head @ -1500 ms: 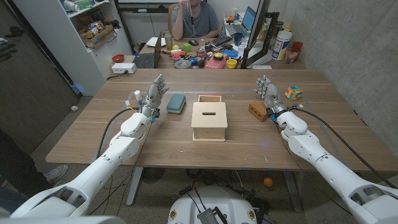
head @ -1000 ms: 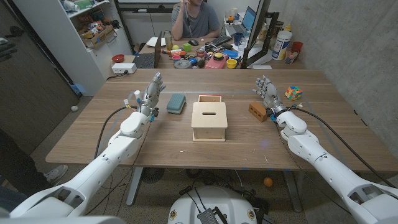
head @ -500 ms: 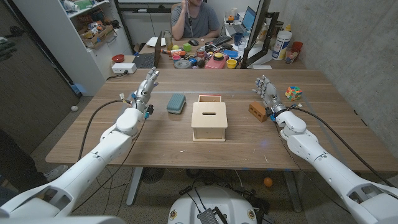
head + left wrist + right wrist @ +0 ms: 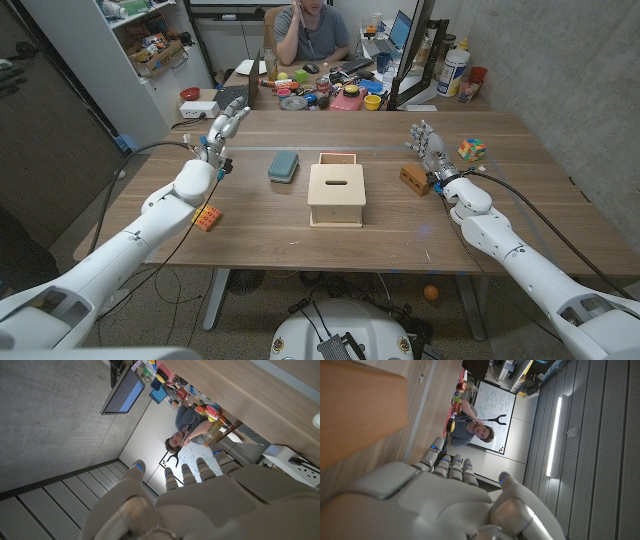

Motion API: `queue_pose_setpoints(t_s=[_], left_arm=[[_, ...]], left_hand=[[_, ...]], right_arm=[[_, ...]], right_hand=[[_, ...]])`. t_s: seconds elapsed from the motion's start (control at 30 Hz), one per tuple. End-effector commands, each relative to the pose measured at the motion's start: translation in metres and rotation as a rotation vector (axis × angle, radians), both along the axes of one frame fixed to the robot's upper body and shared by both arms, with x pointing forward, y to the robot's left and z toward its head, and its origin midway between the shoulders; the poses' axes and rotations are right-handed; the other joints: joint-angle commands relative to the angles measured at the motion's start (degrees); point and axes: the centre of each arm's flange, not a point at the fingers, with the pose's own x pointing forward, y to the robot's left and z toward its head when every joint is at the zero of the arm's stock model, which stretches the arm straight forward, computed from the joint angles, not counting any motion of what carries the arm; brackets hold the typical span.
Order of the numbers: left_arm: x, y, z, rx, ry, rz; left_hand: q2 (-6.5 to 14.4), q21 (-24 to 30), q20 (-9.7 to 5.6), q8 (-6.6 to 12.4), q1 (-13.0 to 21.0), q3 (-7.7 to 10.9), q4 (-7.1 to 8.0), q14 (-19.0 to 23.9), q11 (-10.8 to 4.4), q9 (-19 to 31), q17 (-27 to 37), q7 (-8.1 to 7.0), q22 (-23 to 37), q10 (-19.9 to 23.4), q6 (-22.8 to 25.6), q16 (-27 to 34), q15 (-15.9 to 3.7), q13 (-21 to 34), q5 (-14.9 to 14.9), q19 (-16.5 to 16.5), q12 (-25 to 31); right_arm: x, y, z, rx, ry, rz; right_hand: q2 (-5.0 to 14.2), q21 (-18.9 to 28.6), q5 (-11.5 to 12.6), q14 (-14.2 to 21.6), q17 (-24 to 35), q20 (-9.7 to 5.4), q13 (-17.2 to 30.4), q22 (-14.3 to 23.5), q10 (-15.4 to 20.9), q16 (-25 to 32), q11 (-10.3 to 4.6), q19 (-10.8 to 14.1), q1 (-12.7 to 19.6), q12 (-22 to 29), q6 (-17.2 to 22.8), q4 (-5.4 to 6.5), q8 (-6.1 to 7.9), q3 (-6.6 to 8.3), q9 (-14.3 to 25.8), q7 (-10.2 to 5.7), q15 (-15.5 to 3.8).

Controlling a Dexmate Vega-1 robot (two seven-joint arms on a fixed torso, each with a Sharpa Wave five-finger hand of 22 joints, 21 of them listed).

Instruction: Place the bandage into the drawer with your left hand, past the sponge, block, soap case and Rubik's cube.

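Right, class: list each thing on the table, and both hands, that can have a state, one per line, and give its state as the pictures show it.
Left hand: raised near the table's far left edge, fingers apart, holding nothing.
Right hand: upright beside the brown block, fingers apart, holding nothing.
Wooden box: lid with slot in place, drawer pulled out at the far side.
Soap case: closed, lying flat.
Rubik's cube: scrambled.
Brown block: resting on the table.
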Motion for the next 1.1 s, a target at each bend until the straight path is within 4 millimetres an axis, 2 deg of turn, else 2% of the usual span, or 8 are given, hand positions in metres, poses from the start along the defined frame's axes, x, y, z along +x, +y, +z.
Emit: queue_pose_setpoints(t_s=[0.03, 0.33, 0.6, 0.83, 1.1], left_arm=[[-0.006, 0.02, 0.037, 0.195, 0.008, 0.117], [-0.013, 0.031, 0.062, 0.326, 0.038, 0.187], [-0.019, 0.038, 0.084, 0.427, 0.066, 0.242], [-0.027, 0.039, 0.103, 0.526, 0.084, 0.31], [-0.032, 0.041, 0.118, 0.619, 0.112, 0.371]], left_hand=[[-0.4, -0.5, 1.17, 0.38, 1.6, 0.2, -1.42, -0.8, -0.2, 0.2, 0.4, 0.07, 0.3, -0.4, 0.7, -0.3, -0.65, 0.2, -0.3, -0.2, -0.1], [-0.9, -0.6, 1.92, 0.27, 2.4, 0.21, -2.18, -0.9, -0.13, 0.3, 0.4, 0.05, 0.4, -0.7, 0.7, -0.3, -0.68, 0.3, -0.6, 0.1, -0.3], [-1.5, -0.7, 3.53, 0.11, 3.3, 0.1, -3.11, -0.3, -0.24, 0.4, 0.6, 0.06, 0.4, -0.5, 0.5, 0.0, -0.33, 0.4, -0.9, 0.6, -0.3], [-1.9, -0.8, 3.75, 0.08, 3.7, -0.03, -3.58, -0.2, -0.17, 0.4, 0.6, 0.07, 0.4, -0.8, 0.5, 0.0, -0.15, 0.4, -1.1, 0.8, -0.4], [-3.4, -1.1, 3.86, -0.17, 4.6, -0.55, -4.63, -0.1, -0.23, 0.4, 0.7, 0.12, 0.3, -1.4, 0.0, 0.1, 0.46, 0.5, -1.3, 1.0, -0.6]], right_arm=[[0.001, -0.001, 0.0, 0.003, 0.003, -0.01], [0.002, -0.002, -0.001, 0.009, 0.004, -0.014], [0.004, -0.001, 0.001, 0.011, 0.002, -0.015], [0.006, -0.001, 0.003, 0.016, -0.001, -0.018], [0.009, -0.002, 0.002, 0.02, 0.004, -0.019]], right_hand=[[4.0, -0.4, 0.5, -0.2, 0.1, -1.06, 0.2, 0.2, 0.4, 0.3, -0.17, 0.3, -0.1, 0.3, 0.4, 0.35, 0.49, 0.15, 0.3, 0.04, 0.38], [3.96, -0.7, 0.6, -0.2, 0.1, -1.05, 0.2, 0.3, 0.5, 0.2, -0.18, 0.4, -0.1, 0.3, 0.5, 0.41, 0.5, 0.11, 0.3, 0.01, 0.53], [3.94, -0.9, 0.6, -0.2, 0.1, -1.01, 0.2, 0.3, 0.5, 0.2, -0.13, 0.5, -0.2, 0.3, 0.5, 0.45, 0.51, 0.08, 0.3, 0.02, 0.53], [3.97, -1.2, 0.6, -0.1, 0.1, -1.03, 0.2, 0.3, 0.5, 0.2, -0.23, 0.5, -0.2, 0.3, 0.5, 0.46, 0.49, 0.1, 0.3, -0.01, 0.47], [3.93, -1.3, 0.7, -0.1, 0.1, -1.03, 0.2, 0.3, 0.5, 0.2, -0.16, 0.6, -0.1, 0.3, 0.5, 0.42, 0.5, 0.11, 0.3, -0.03, 0.57]])
